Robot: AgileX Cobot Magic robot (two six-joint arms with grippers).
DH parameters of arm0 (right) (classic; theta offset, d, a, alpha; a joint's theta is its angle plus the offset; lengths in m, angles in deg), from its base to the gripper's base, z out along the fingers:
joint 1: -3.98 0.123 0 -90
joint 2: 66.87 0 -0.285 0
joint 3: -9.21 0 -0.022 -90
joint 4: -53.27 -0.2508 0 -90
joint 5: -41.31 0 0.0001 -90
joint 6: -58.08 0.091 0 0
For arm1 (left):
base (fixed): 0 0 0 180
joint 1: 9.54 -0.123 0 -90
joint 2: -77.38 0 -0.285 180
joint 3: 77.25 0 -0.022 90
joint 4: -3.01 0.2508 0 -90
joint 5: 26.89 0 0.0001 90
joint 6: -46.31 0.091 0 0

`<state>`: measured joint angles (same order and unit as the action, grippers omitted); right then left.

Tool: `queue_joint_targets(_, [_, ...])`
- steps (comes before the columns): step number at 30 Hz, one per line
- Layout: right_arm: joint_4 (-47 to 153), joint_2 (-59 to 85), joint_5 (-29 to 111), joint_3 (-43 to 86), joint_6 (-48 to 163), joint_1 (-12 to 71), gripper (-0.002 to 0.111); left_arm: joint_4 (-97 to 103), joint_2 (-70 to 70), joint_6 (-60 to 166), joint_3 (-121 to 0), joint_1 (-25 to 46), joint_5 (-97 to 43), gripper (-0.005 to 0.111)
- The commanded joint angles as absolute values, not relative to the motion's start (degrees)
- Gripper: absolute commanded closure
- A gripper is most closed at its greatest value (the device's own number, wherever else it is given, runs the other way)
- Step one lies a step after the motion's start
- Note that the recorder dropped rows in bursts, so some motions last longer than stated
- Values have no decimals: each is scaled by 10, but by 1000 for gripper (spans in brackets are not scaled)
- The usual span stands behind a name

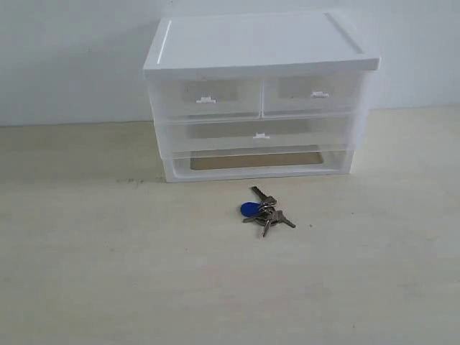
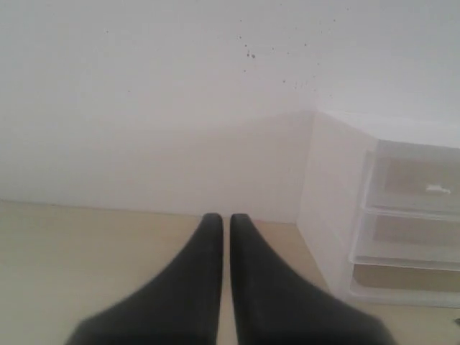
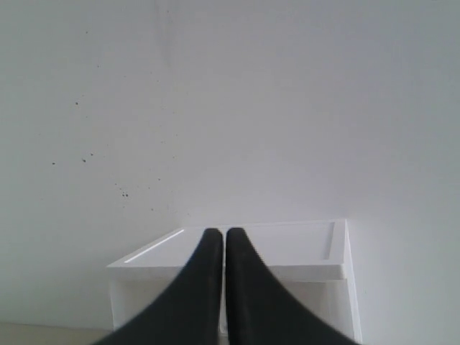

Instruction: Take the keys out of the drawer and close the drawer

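If finishing up properly, leave keys (image 1: 264,211) alone out on bench (image 1: 86,273), just in front of white unit (image 1: 259,43); looks pretty much done tbh; check drawer (image 1: 215,136) for a flush fit, nudge centre tab (image 1: 261,135) only if not; left pincer (image 2: 226,219) and right pincer (image 3: 220,233) both pinched closed, gripping nothing.

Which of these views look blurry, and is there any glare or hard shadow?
Exterior view: soft even light, no glare; the keys sharp with barely a shadow, the drawer pale and low-contrast. Left wrist view: the left gripper blurs toward the lens. Right wrist view: the right gripper soft-edged, the wall flatly lit.
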<state>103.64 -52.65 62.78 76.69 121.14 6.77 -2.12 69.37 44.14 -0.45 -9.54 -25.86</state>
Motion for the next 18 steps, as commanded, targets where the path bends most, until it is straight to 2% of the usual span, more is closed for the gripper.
queue_joint_targets(1, [1033,-526,630,768,1209,64,108,-1,696,446,0,-96,-258,102])
queue_joint_targets(4, [1033,-526,630,768,1209,64,108,17,696,446,0,-96,-250,102])
queue_joint_targets(11, [1033,-526,630,768,1209,64,108,82,696,446,0,-96,-102,102])
queue_joint_targets(18, [1033,-526,635,768,1209,64,108,82,696,446,0,-96,-95,102])
